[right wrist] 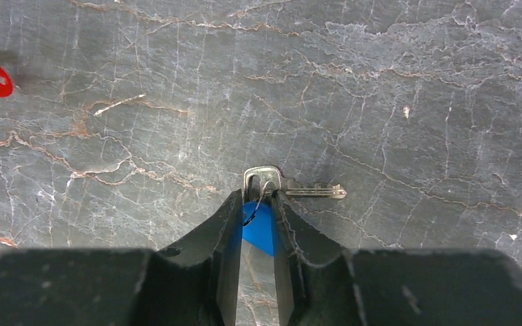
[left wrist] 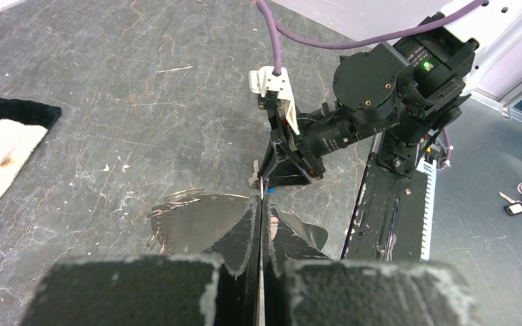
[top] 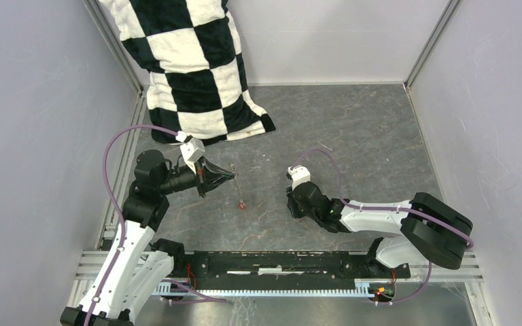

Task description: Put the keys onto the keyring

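Blue key [right wrist: 259, 231] sits between the right gripper [right wrist: 257, 202] jaws
Jaws nearly closed, firm hold I can't tell; left gripper [left wrist: 259, 204] clamped shut on keyring [left wrist: 262, 185].

Matt grey veined stone-look surface [right wrist: 414, 81], fluffy checked cloth [top: 190, 61], blue key [right wrist: 259, 227] with smooth plastic head and shiny metal blade

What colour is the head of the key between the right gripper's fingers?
Blue. The key head sits between the right gripper's fingers and shows best in the right wrist view.
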Tool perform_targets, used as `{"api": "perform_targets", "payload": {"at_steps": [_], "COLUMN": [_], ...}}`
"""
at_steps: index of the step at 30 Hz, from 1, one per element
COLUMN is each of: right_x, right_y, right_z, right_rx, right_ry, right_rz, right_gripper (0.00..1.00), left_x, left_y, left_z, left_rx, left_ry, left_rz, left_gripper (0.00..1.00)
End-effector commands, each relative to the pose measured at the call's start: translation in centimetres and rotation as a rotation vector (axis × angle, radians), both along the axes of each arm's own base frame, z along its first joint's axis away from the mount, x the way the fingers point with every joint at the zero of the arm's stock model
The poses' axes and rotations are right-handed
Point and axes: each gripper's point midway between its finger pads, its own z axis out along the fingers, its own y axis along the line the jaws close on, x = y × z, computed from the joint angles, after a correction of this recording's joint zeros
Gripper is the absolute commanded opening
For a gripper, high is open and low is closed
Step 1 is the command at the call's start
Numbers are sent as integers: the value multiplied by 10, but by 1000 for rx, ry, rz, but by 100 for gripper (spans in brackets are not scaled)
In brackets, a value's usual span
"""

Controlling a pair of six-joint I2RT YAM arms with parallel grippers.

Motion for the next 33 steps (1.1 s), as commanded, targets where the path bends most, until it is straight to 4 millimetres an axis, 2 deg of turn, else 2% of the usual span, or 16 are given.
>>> {"api": "perform_targets", "payload": {"at_steps": [1,10,16,22,25,29,33], "right_x": [11,11,12,3,-12,-42,-58], "right_y": [12,16,19,35,45,61,75], "right_z": [14,12,21,67,93,134,178], "right_rx": [40,44,70,180,250,380,478], "right_ry": [-36,-33,-68,-189,-237,-285,-333], "right_rz": [-20,-13,16,187,318,520,635], "right_gripper": [26,18,1,0,0,1,1], "left_x": [2,-2,-2,-3,-4,-8,-14], "left_y": [3,5,6,7,7,6,3], "left_z": [14,14,10,3,1,0,-3], "left_rx": [-12,-15,-7,-14,-21,-39,-47], "left_ry": [-72,-88,-89,-77,-76,-74,-74], "left_rz": [20,32,38,52,54,42,8], "left_gripper": [2,2,2,2,2,2,2]}}
